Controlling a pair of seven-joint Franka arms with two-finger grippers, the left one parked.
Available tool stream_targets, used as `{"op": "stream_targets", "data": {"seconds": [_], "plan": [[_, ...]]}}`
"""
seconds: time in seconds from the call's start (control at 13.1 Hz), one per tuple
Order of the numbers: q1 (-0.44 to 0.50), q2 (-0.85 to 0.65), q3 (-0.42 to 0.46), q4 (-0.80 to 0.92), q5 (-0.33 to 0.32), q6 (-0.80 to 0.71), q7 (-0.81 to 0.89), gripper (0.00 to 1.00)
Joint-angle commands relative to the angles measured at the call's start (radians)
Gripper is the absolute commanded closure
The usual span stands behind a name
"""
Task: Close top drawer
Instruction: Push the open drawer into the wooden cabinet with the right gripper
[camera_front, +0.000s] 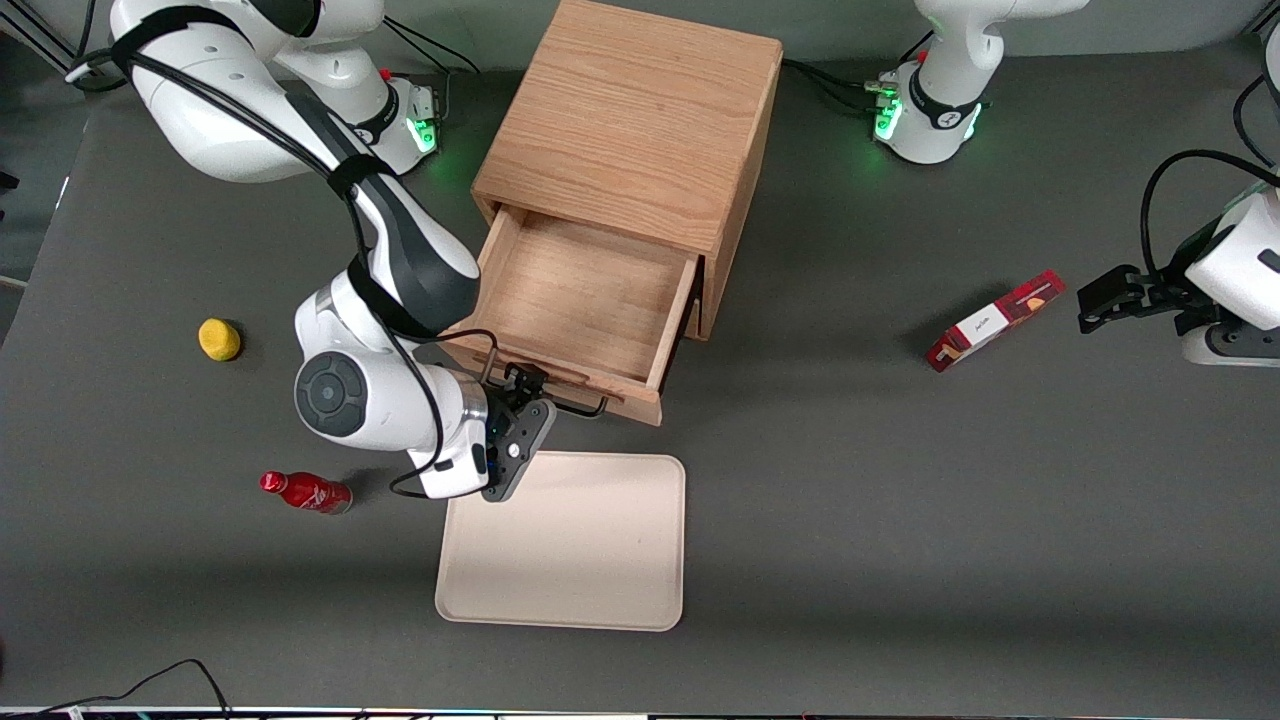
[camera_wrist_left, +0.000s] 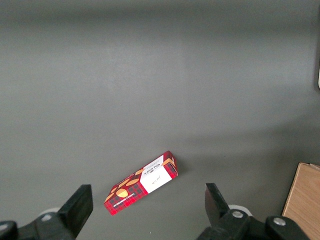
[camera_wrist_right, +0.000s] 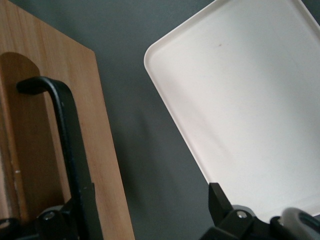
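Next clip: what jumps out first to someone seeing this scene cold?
The oak cabinet with its shallow light-wood top drawer pulled wide open and empty. The right arm's gripper sits at the drawer's black wire handle, jaws spread, just above a cream rectangular tray lying nearer the camera.

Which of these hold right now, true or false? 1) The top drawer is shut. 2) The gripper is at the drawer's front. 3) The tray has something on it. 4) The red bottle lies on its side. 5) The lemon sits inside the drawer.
1) False: the top drawer is pulled well out of the cabinet.
2) True: the gripper is at the drawer front, by the black handle.
3) False: the tray shows only its bare surface.
4) True: the red bottle lies flat on the table.
5) False: the lemon sits on the table, toward the working arm's end.
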Motion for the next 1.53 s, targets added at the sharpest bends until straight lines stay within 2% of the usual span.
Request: {"op": "stream_targets", "data": {"seconds": [0.0,0.38,0.53,1.45], "plan": [[-0.001,-0.097,-0.001,-0.152,-0.013,0.047,0.025,0.00],[0.002,-0.162,0.010,-0.262,-0.009,0.108,0.043,0.00],[0.031,-0.182,0.010,-0.296,-0.005,0.125,0.057,0.00],[0.080,-0.282,0.062,-0.420,0.014,0.128,0.112,0.00]]}}
